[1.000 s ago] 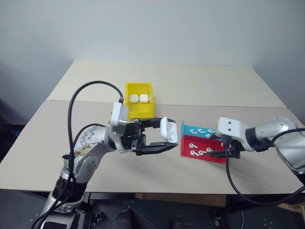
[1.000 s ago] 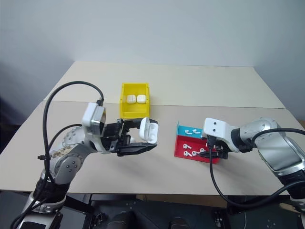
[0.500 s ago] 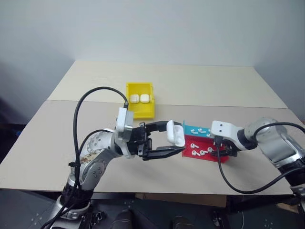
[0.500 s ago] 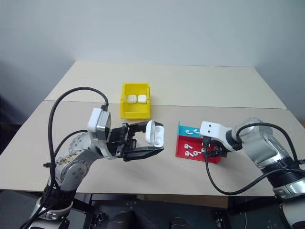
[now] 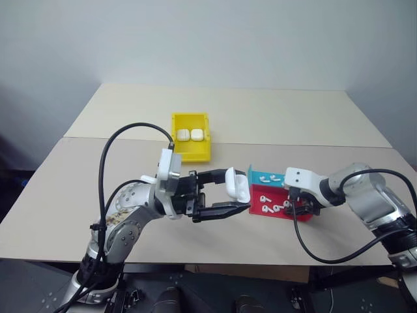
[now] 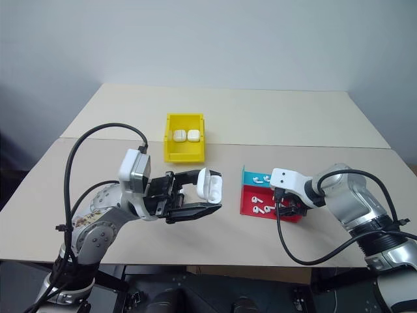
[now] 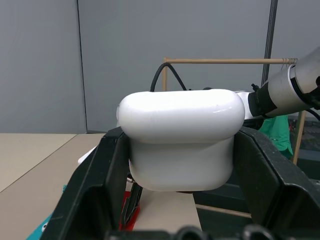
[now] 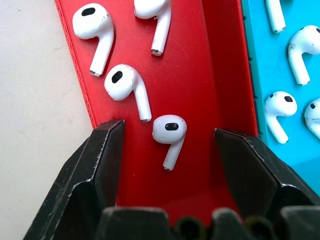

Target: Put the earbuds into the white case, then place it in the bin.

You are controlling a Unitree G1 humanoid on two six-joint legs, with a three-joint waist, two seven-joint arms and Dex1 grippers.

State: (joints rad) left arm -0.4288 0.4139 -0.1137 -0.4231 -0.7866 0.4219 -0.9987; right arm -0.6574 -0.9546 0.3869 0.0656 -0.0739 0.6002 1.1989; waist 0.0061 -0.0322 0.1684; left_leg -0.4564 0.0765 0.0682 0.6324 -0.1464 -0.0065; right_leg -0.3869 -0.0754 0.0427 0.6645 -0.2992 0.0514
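Head stereo overlooks table (image 5: 78,202); wrist cameras close.

- Beige table (image 5: 313,117), a seam crossing it.
- Yellow bin (image 5: 191,151) at the middle.
- Red tray (image 5: 279,210) and teal tray (image 5: 266,178) touching, toward the right edge.

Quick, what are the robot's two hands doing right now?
Left gripper: shut on a white case, held above the table.
Right gripper: open, around one earbud in the red tray.

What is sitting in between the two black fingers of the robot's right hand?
One white earbud, lying on the red tray, untouched between the open right gripper's fingers, seen in the right wrist view.
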